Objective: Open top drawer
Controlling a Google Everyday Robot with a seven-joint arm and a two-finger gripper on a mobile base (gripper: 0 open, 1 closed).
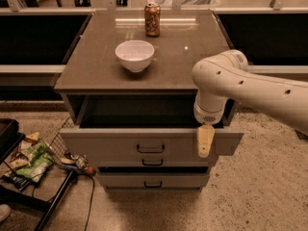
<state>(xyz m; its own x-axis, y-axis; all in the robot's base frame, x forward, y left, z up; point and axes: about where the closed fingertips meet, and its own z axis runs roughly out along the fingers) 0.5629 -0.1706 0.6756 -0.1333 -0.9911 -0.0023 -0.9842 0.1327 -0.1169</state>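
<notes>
- wide grey top drawer with flat front panel point(110, 147) is pulled well out of the grey three-drawer cabinet point(72, 107); its front sits clearly forward of the two slimmer fronts below
- drawer's inside is exposed from above and lies in shadow under the cabinet's top
- small dark loop handle point(150, 148) at centre of the drawer front, nothing touching it
- cream-tipped gripper point(204, 147) hangs down over the right part of the drawer front, across its top edge, well to the right of the handle
- can't tell from here whether the gripper is spread or closed; only one pale piece shows against the panel
- white perforated robot arm point(250, 88) comes in from the right, elbow over the cabinet's right front corner
- middle slim grey drawer front point(183, 163) mostly hidden under the pulled-out drawer; bottom slim grey drawer front point(120, 180) in plain view
- brown-grey cabinet top point(91, 69) carries a round white bowl point(134, 55) near the middle and a brown drink can point(152, 19) upright near the back edge, the two apart
- black wire rack point(57, 143) with crumpled snack packets point(33, 160) on the speckled floor point(260, 191), left of the cabinet
</notes>
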